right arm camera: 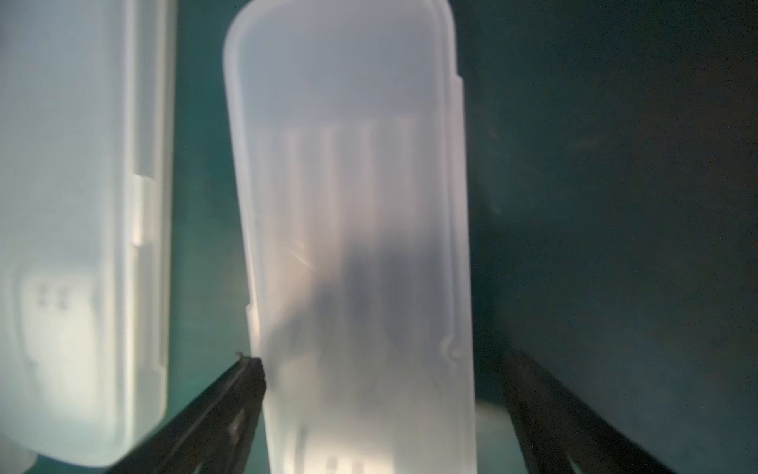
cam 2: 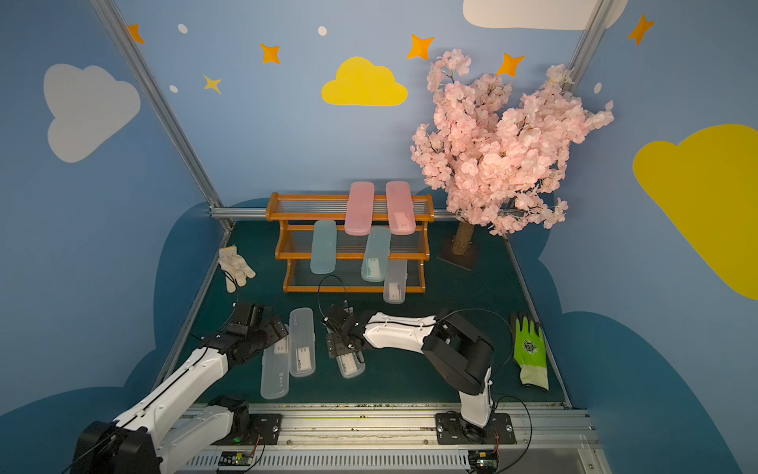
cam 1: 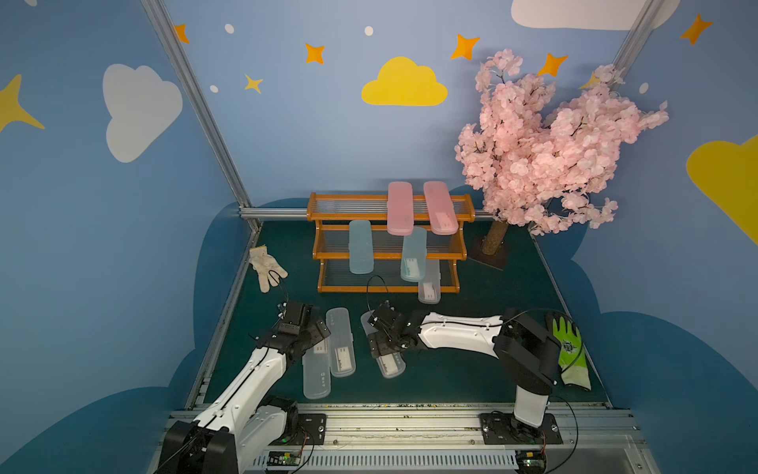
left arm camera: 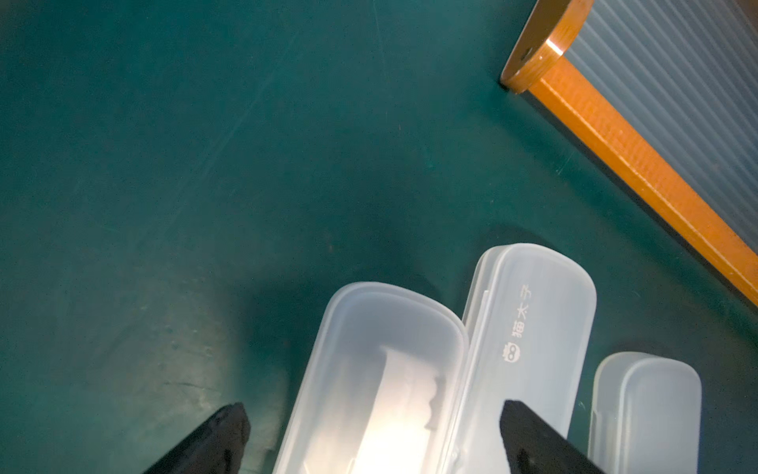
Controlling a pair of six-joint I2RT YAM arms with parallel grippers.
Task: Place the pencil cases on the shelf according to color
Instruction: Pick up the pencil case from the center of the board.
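Blue walls painted with clouds and stars close in a dark green mat (cam 1: pixel 451 381). At 12 o'clock on it stands the orange-brown shelf (cam 1: pixel 340 214). Two pink pencil cases (cam 1: pixel 400 207) lie side by side across its top tier and two pale blue cases (cam 1: pixel 361 246) across the middle tier. One clear case (cam 1: pixel 429 287) sits on the bottom tier, its near end hanging over the front rail. A pink blossom tree (cam 1: pixel 541 143) rises at 2 o'clock, a white glove (cam 1: pixel 266 269) lies at 10 o'clock and a green glove (cam 1: pixel 570 353) at 4 o'clock. Three other clear cases lie flat on the mat, lengthwise toward the shelf. The leftmost case (cam 1: pixel 316 377), at 7 o'clock, lies tight against the middle case (cam 1: pixel 342 349). The left gripper (left arm camera: pixel 373 406) hangs over the leftmost one with its jaws spread wide, one black finger (left arm camera: pixel 217 443) to each side, gripping nothing. The third case (cam 1: pixel 391 365) lies apart near 6 o'clock, slightly slanted, under the right gripper (right arm camera: pixel 381 363). That gripper's jaws stand wide open astride it: one finger (right arm camera: pixel 242 390) is right at the case's edge and the other is clearly off it, so the case is not held.
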